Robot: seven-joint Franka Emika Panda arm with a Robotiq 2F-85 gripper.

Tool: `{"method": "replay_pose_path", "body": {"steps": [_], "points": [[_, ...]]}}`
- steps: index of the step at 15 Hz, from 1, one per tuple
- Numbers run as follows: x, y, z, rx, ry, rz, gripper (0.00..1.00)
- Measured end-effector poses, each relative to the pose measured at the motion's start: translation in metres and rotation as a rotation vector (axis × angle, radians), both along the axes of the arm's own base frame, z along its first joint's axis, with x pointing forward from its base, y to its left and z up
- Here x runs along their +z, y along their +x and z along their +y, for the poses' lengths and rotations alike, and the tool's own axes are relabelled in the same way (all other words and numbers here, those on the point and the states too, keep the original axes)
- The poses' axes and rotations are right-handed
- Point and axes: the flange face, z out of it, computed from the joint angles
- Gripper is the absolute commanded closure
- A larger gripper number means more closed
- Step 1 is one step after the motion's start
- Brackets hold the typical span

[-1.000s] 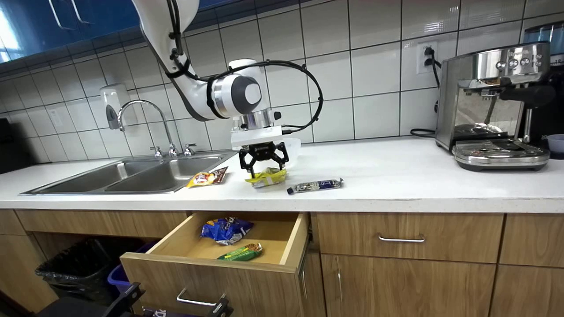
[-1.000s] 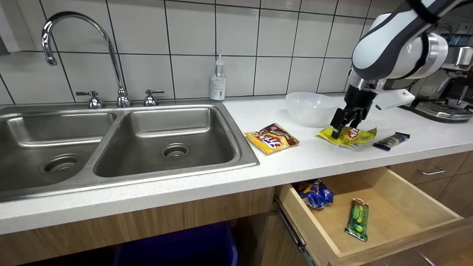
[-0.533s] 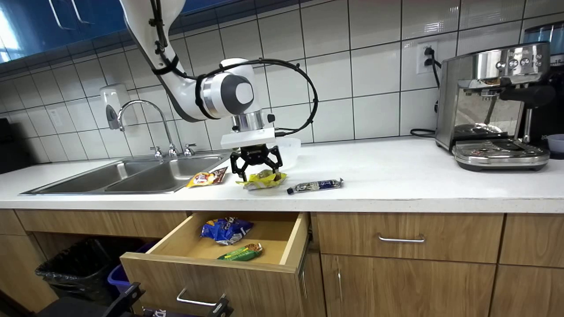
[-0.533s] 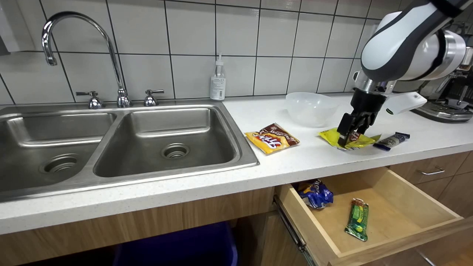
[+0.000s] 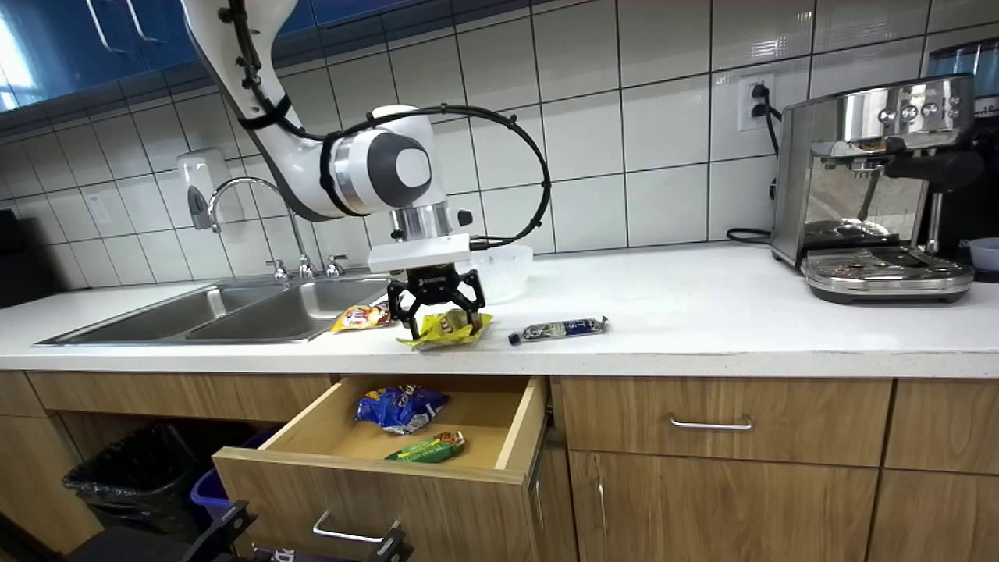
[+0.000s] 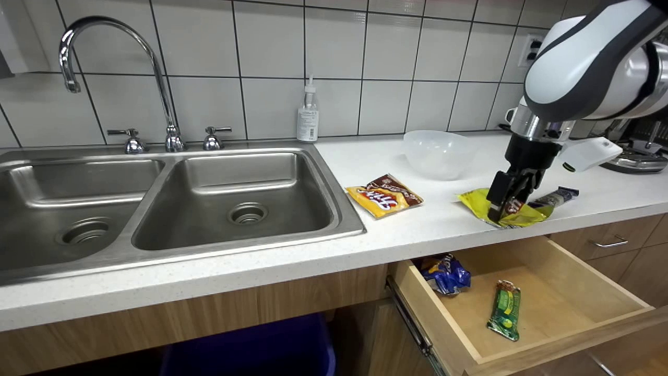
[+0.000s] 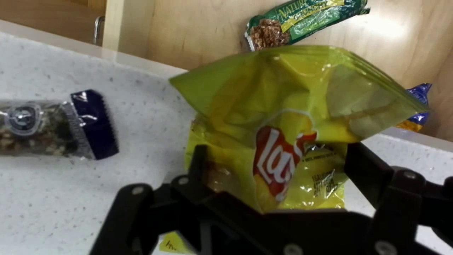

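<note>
A crumpled yellow Lay's bag (image 5: 450, 332) lies on the white counter near its front edge. My gripper (image 5: 444, 329) points down over it, the jaws spread wide with the bag between and under them. In the wrist view the left finger (image 7: 198, 161) overlaps the bag (image 7: 300, 88), and the right finger (image 7: 368, 170) stands at its other side. The bag's upper flap covers part of the counter edge and drawer there. Close beside the bag lies a dark blue-and-clear bar (image 5: 558, 329), its blue end (image 7: 95, 124) left of the gripper.
Below, an open drawer (image 6: 574, 313) holds a blue wrapper (image 6: 448, 275) and a green wrapper (image 6: 505, 309). An orange-brown packet (image 6: 385, 196) lies by the sink (image 6: 339, 198). Behind stands a clear bowl (image 6: 436, 154). A coffee machine (image 5: 874, 187) is farther along the counter.
The gripper has moved toward the counter's front edge in the exterior views. The yellow bag has slid along with it. Jaw spread looks the same; the other packets are unmoved.
</note>
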Motion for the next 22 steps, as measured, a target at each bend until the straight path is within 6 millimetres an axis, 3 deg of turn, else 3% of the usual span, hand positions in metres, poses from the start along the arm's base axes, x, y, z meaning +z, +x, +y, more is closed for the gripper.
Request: {"method": "replay_pose_path", "body": {"steps": [18,22], "points": [[-0.003,-0.082,0.067,0.072,0.005,0.073,0.0],[0.007,-0.102,0.07,0.082,0.003,0.07,0.0]]}}
